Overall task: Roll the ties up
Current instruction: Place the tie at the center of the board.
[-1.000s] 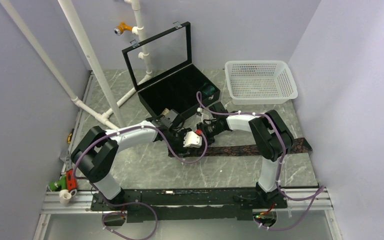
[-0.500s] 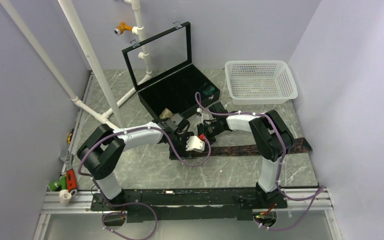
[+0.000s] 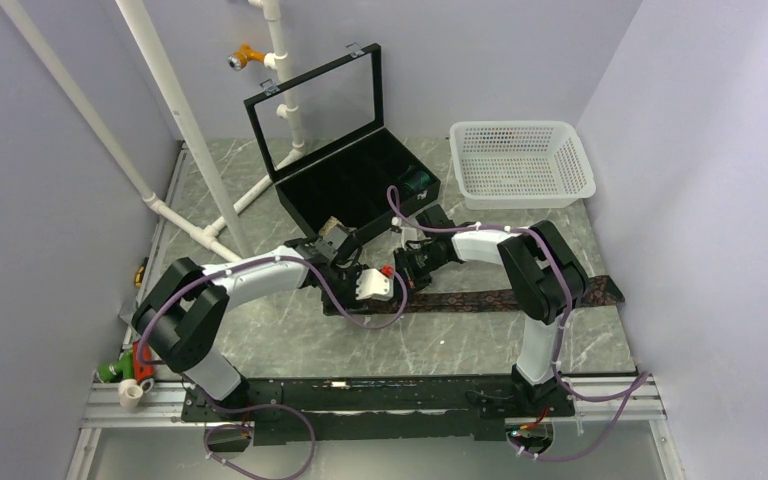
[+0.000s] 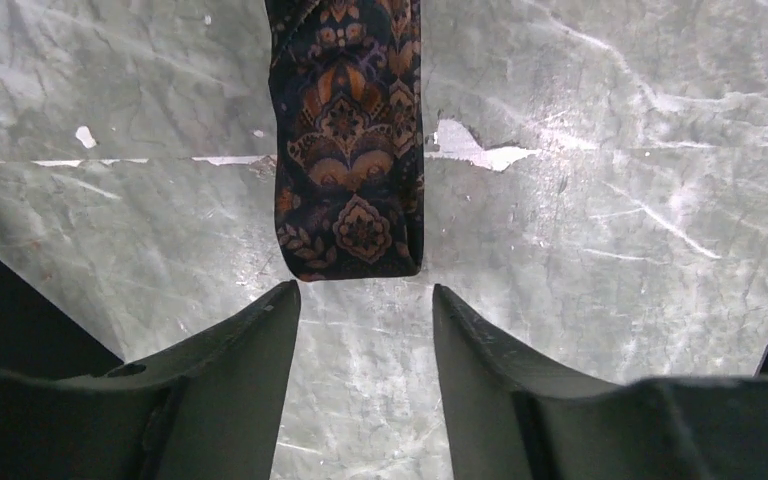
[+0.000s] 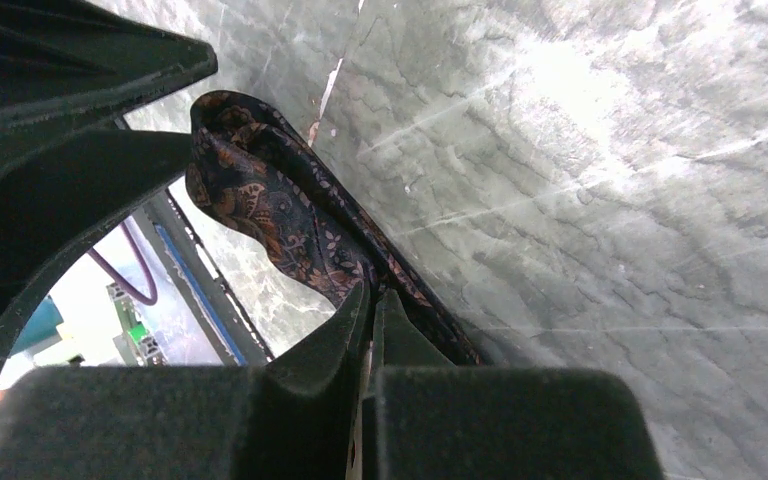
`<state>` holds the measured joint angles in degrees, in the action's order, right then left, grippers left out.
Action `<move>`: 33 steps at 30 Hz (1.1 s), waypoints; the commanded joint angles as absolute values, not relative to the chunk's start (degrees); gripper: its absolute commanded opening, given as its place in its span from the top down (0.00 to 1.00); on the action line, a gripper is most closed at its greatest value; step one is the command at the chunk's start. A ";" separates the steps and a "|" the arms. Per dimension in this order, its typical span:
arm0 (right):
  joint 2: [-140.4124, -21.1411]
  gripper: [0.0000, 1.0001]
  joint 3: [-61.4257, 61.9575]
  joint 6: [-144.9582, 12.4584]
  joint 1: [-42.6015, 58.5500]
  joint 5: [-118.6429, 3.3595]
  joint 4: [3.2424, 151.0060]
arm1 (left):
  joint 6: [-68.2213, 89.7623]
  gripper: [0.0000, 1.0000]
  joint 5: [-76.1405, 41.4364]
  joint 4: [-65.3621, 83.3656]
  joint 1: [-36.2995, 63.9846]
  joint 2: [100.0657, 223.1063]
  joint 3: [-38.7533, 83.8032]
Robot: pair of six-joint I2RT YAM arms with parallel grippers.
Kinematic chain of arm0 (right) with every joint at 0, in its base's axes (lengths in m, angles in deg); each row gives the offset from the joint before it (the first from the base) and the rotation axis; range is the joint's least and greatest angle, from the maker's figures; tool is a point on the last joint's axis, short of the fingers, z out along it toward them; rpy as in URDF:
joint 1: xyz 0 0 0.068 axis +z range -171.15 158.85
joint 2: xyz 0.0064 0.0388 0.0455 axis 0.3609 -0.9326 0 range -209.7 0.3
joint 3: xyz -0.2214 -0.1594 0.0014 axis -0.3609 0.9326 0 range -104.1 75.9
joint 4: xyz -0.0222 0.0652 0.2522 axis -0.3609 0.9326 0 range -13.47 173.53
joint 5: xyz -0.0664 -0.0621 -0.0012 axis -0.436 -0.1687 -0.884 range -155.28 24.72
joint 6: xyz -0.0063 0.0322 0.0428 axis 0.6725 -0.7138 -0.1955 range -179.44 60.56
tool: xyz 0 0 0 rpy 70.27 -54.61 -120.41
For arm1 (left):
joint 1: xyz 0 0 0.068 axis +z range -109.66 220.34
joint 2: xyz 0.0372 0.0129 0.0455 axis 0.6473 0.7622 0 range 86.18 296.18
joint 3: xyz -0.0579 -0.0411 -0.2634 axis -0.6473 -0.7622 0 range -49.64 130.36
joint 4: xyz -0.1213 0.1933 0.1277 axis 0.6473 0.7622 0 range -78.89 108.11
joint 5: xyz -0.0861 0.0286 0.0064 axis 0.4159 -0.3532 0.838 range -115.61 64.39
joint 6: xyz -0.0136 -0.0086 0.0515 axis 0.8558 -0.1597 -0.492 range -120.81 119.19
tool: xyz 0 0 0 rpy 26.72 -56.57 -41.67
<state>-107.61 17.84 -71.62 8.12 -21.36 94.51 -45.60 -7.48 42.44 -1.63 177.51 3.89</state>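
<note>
The dark brown-maroon tie (image 3: 520, 297) lies flat across the table to the right. Its folded left end (image 4: 348, 200) sits just beyond my left gripper (image 4: 363, 290), which is open and empty, with the end in line with the gap between its fingers. In the top view the left gripper (image 3: 390, 298) is at the tie's left end. My right gripper (image 5: 372, 295) is shut on the tie (image 5: 260, 200) close to that end and holds the fabric a little lifted; it shows in the top view (image 3: 407, 284). A tan speckled tie (image 3: 332, 224) and a teal tie (image 3: 420, 182) lie in the black box.
The open black box (image 3: 360, 185) with its glass lid up stands behind the grippers. A white basket (image 3: 520, 165) is at the back right. White pipes (image 3: 190, 130) slant across the left side. Purple cables loop off both arms.
My left gripper has drawn back to the left from the tie's end, after pushing slightly right half a second ago. The right arm and the tie have barely moved.
</note>
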 commanded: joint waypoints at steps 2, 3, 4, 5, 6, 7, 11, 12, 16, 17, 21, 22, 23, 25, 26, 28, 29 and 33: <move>-106.69 1.00 17.78 -70.21 8.38 -21.92 94.09 | -44.73 0.52 -3.47 41.85 -1.93 177.08 5.78; -106.76 1.00 17.72 -70.31 8.38 -21.87 94.11 | -44.11 0.57 -2.45 42.24 -1.93 177.64 6.93; -106.75 1.00 17.71 -70.30 8.42 -21.87 94.11 | -43.38 0.61 -1.49 42.52 -1.98 178.18 8.10; -106.73 1.00 17.72 -70.33 8.39 -21.86 94.11 | -42.98 0.63 -0.54 42.89 -2.02 178.60 8.99; -106.68 1.00 17.65 -70.25 8.34 -21.91 94.17 | -42.88 0.65 0.60 43.39 -2.16 179.01 9.80; -106.63 1.00 17.64 -70.17 8.37 -21.97 94.27 | -42.98 0.66 1.34 43.88 -2.38 179.29 10.42; -106.77 1.00 17.68 -70.19 8.41 -21.91 94.21 | -42.81 0.67 3.01 43.63 -3.18 179.38 11.72; -106.89 1.00 17.57 -70.24 8.40 -21.83 94.21 | -42.43 0.68 3.16 43.60 -3.48 179.80 12.25; -106.96 1.00 17.09 -70.76 8.23 -20.93 94.24 | -41.05 0.68 2.80 42.84 -4.35 182.29 14.08; -106.83 0.98 16.99 -70.99 8.06 -20.42 94.34 | -40.92 0.68 2.49 42.41 -4.62 182.82 14.35; -105.52 0.89 17.41 -72.75 6.77 -18.25 94.17 | -39.97 0.68 1.03 41.58 -5.83 185.69 16.45; -105.43 0.88 17.37 -72.91 6.43 -17.67 94.47 | -39.81 0.68 0.71 41.48 -6.14 186.36 16.99; -105.32 0.87 17.26 -72.84 6.07 -17.10 94.99 | -39.63 0.68 0.42 41.16 -6.41 186.83 17.36; -105.40 0.86 17.10 -72.15 5.63 -16.66 96.05 | -39.28 0.68 -0.10 40.36 -6.81 187.58 17.77; -105.51 0.86 17.23 -71.81 5.46 -16.56 96.35 | -39.12 0.67 -0.01 40.42 -6.93 187.87 18.27; -105.67 0.87 18.04 -72.09 5.43 -16.27 95.89 | -38.73 0.66 0.53 40.57 -6.97 188.36 19.26; -105.83 0.88 18.36 -72.43 5.49 -16.22 95.40 | -38.55 0.65 0.85 40.67 -6.99 188.51 19.77; -106.44 0.86 17.38 -71.19 5.28 -16.43 97.14 | -38.53 0.59 1.19 41.74 -6.97 188.47 20.20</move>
<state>-107.61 18.12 -72.41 5.39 -18.26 95.73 -39.29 -0.34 41.83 -6.75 188.70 18.06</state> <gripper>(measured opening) 0.132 0.373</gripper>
